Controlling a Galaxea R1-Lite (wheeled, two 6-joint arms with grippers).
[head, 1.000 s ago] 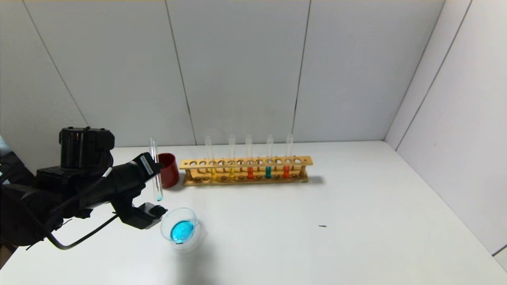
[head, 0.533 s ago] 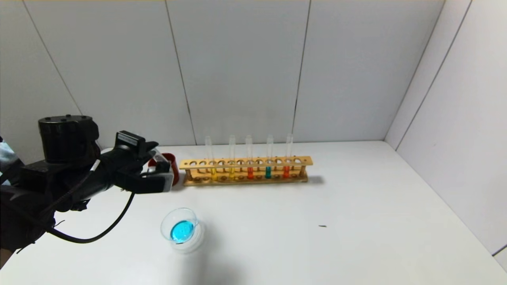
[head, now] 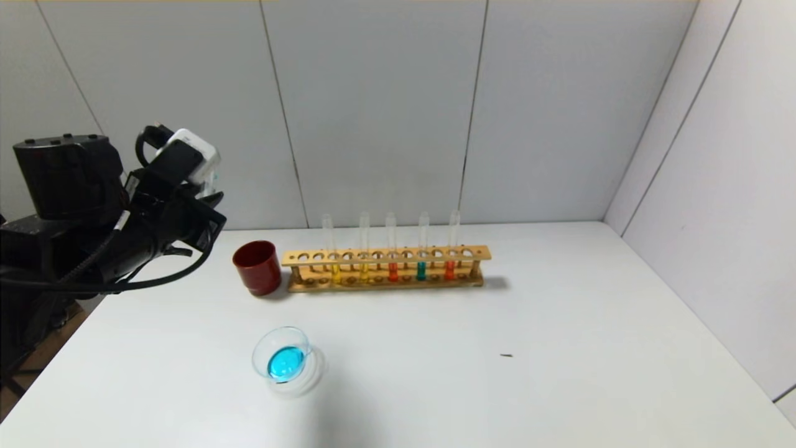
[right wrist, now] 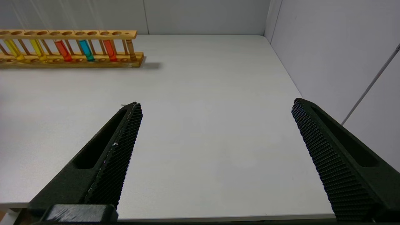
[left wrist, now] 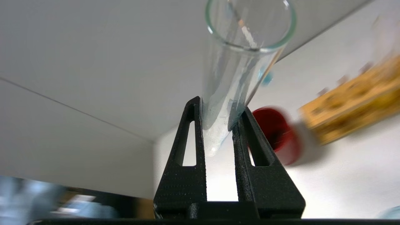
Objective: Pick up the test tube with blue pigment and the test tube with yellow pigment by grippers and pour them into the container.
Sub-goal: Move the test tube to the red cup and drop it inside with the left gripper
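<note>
My left gripper [left wrist: 218,107] is shut on the test tube with blue pigment [left wrist: 240,72], a clear tube that now shows only a bluish film and drops inside. In the head view the left arm [head: 93,218] is raised high at the table's far left, and the tube is hidden there. The container [head: 283,359], a low glass dish, sits near the front left with a pool of blue liquid. A test tube with yellow pigment [head: 335,269] stands in the wooden rack [head: 385,255] beside a second yellow one [head: 364,269]. My right gripper [right wrist: 216,104] hangs open over bare table, holding nothing.
A dark red cup [head: 256,267] stands left of the rack. The rack also holds two orange-red tubes [head: 392,270] and a blue-teal tube [head: 421,269]. A small dark speck [head: 507,355] lies on the white table. Grey walls close the back and right.
The left arm has risen from just above the dish, swung back past the red cup and up to the left, rolling over. The tube stays in its grip.
</note>
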